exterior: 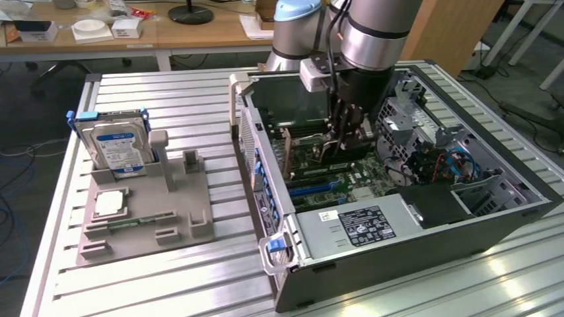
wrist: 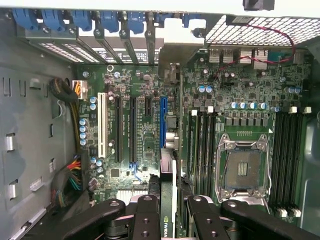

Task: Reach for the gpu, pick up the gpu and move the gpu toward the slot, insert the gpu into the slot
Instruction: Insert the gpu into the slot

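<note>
Black two-finger gripper point(wrist: 169, 210) clamped on thin dark gpu card point(wrist: 168, 200), edge-down above mobo, beside blue connector strip point(wrist: 163, 122). Risk: card edge misaligned w/ long black slot point(wrist: 133, 127), could jam.

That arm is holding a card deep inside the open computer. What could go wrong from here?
1. The gpu, clamped edge-on in the gripper, hangs over the motherboard beside the blue connector strip. If it is slightly off line, its edge could land on a neighbouring connector or small parts.
2. The computer case is crowded, with cables near the arm, so a sideways shift might snag something.
</note>
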Controlling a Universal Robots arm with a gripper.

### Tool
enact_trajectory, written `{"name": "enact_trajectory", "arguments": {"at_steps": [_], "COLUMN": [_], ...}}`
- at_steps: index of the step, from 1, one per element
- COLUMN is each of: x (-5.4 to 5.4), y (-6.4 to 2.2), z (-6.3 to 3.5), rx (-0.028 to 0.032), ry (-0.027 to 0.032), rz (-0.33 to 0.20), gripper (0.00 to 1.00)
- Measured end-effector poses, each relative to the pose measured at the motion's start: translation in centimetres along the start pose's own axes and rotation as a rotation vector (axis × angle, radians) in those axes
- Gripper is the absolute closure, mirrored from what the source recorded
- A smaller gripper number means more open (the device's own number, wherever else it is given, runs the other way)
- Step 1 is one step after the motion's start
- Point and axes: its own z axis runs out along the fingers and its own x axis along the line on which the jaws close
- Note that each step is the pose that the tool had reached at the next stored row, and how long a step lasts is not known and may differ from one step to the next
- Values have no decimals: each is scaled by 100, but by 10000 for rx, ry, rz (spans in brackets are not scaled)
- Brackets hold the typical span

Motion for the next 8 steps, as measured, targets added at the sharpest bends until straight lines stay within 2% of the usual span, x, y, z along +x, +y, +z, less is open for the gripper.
{"name": "enact_trajectory", "arguments": {"at_steps": [8], "x": [3], "y": [20], "z": [140], "rx": [-55], "ry": [1], "rz": [3], "gripper": [74]}}
